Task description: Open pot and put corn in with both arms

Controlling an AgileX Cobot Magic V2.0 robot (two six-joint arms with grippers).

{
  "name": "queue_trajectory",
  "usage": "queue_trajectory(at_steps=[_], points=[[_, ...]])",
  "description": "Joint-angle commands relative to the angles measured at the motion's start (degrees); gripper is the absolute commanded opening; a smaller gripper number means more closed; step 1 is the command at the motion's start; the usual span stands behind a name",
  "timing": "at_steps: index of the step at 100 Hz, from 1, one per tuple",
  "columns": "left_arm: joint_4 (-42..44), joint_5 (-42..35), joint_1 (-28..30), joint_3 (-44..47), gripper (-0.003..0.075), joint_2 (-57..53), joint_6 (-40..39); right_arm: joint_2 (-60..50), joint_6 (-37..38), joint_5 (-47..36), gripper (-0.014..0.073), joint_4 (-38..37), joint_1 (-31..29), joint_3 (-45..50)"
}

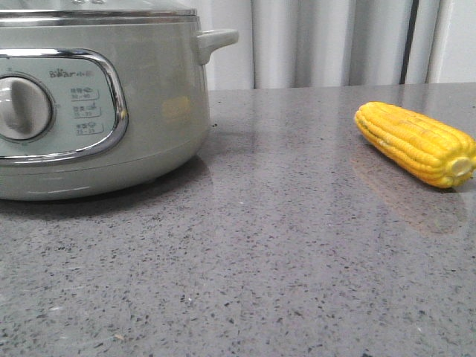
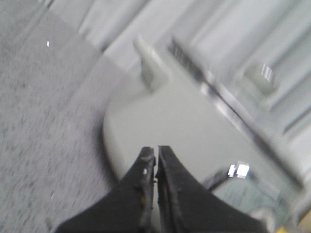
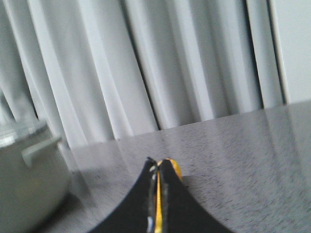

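Note:
The pale grey-green pot stands at the left of the table with its lid on, and the dial and chrome panel face me. The yellow corn lies on the table at the right, its pale cut end toward the front. Neither gripper shows in the front view. My left gripper is shut and empty, just off the pot's side wall near its handle. My right gripper is shut and empty, with the corn showing just past its tips.
The grey speckled table runs back to a white curtain. The pot's side handle sticks out to the right. The pot also shows at the edge of the right wrist view.

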Motion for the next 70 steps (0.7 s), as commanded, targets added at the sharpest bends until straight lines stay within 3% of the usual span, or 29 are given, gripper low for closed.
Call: queue_trajectory(at_steps=[1, 8, 18, 30, 39, 46, 61, 70], points=[[-1.2, -7.9, 0.2, 0.2, -0.002, -1.6, 0.9, -0.3, -0.3, -5.7, -0.0063, 10.1, -0.2, 0.0], [7.3, -3.3, 0.1, -2.9, -0.002, -1.0, 2.4, 0.2, -0.3, -4.6, -0.0063, 11.2, -0.2, -1.8], [16.5, 5.6, 0.1, -8.6, -0.002, 2.5, 2.7, 2.0, -0.3, 3.1, -0.0063, 9.3, -0.2, -6.8], [23.0, 6.8, 0.1, -14.8, -0.002, 9.0, 3.3, 6.3, -0.3, 9.0, -0.0057, -2.4, -0.2, -12.7], [29.0, 6.9, 0.1, -19.6, -0.0002, 14.7, 4.0, 10.7, -0.3, 11.7, -0.0001, -10.1, -0.2, -17.3], [31.1, 7.0, 0.1, -23.7, 0.0087, 19.3, 7.1, 14.4, -0.3, 13.4, 0.0081, -13.8, -0.2, -20.7], [31.2, 6.9, 0.1, -31.7, 0.0414, 28.9, 12.3, 21.4, -0.3, 16.6, 0.0311, -15.2, -0.2, -26.6], [31.2, 6.9, 0.1, -35.5, 0.0484, 34.2, 12.3, 24.6, -0.3, 17.5, 0.0409, -15.3, -0.2, -29.0]])
